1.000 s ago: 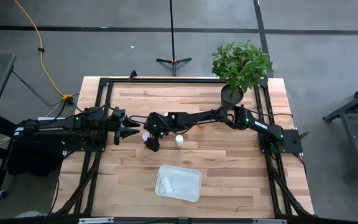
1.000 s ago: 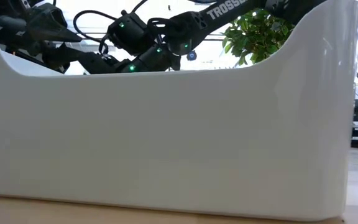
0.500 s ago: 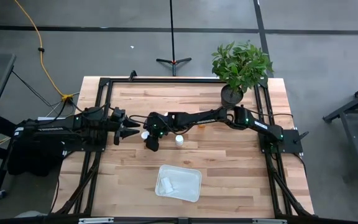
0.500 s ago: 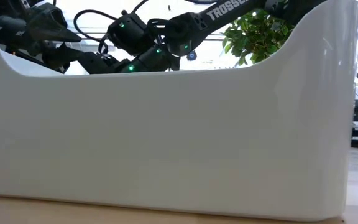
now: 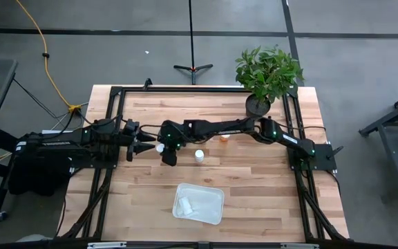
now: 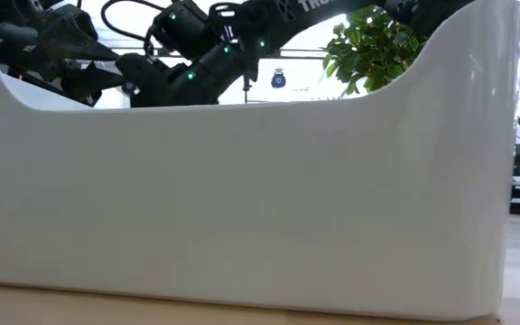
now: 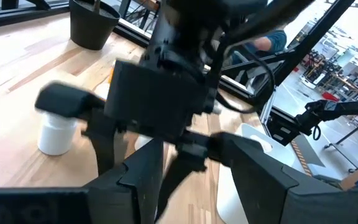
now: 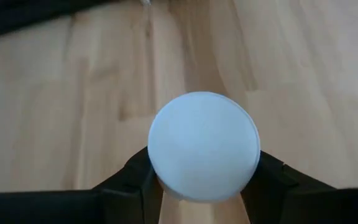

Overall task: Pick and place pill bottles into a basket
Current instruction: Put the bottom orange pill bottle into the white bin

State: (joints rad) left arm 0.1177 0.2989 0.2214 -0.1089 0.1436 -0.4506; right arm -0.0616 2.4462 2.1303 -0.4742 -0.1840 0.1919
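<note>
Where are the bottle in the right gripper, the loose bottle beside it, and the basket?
Held pill bottle [image 8: 204, 144]: right wrist view, centre of its white cap.
Loose pill bottle [image 5: 199, 155]: high view, its white cap.
Basket [image 6: 242, 199]: low view, its near white wall.

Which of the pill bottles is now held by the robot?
The pill bottle whose round white cap sits between the right gripper fingers. The other upright bottle stands free on the table to its right, and another lies in the basket.
</note>
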